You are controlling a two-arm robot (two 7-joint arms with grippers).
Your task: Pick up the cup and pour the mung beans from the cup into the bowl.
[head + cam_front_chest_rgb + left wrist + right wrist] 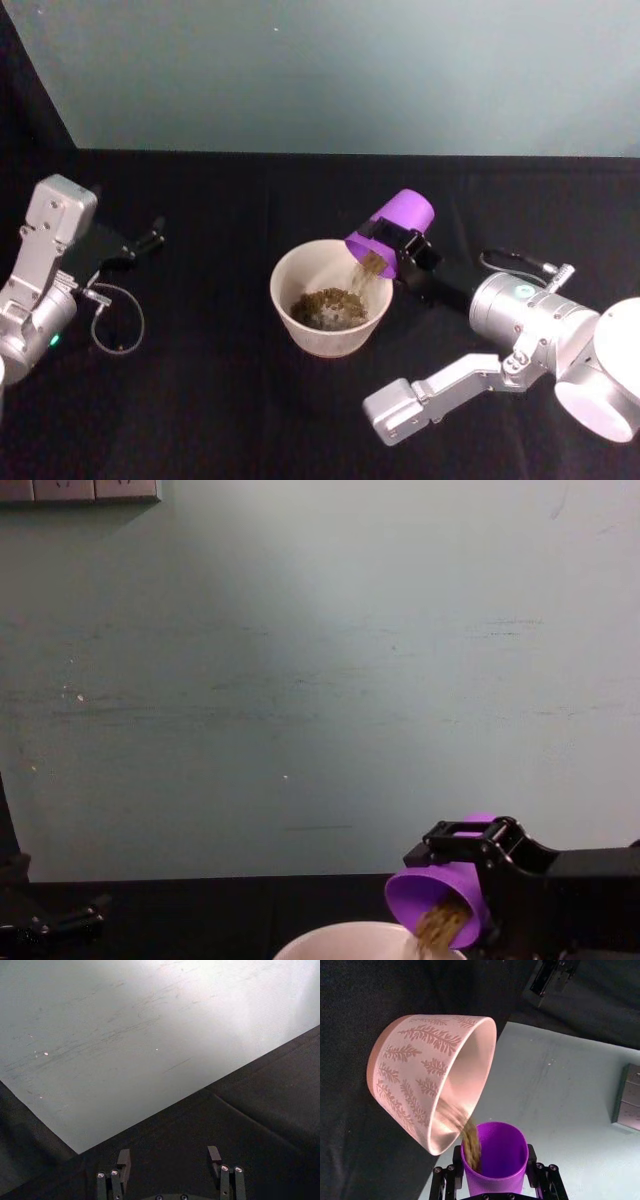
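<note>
Over the right rim of the bowl, the right gripper holds the cup tipped steeply, mouth down and left, base up and away. Its black fingers are clamped on the cup's sides around its middle. A thin stream of mung beans falls from the lip into the bowl, landing on a heap at the bottom. In the right wrist view the stream leaves the purple lip and crosses the bowl's rim, close to it; cannot tell if lip and rim touch. The chest view shows the cup above the bowl's rim, with the gripper reaching in from the right.

The bowl sits mid-table on the black cloth. Bare cloth on its left, front and far side, up to the table's back edge at the pale wall. The right arm's lower link lies near the bowl's front right.

The left gripper is parked well apart at the left edge, fingers spread, gripping nothing. A cable loop lies beside that arm.
</note>
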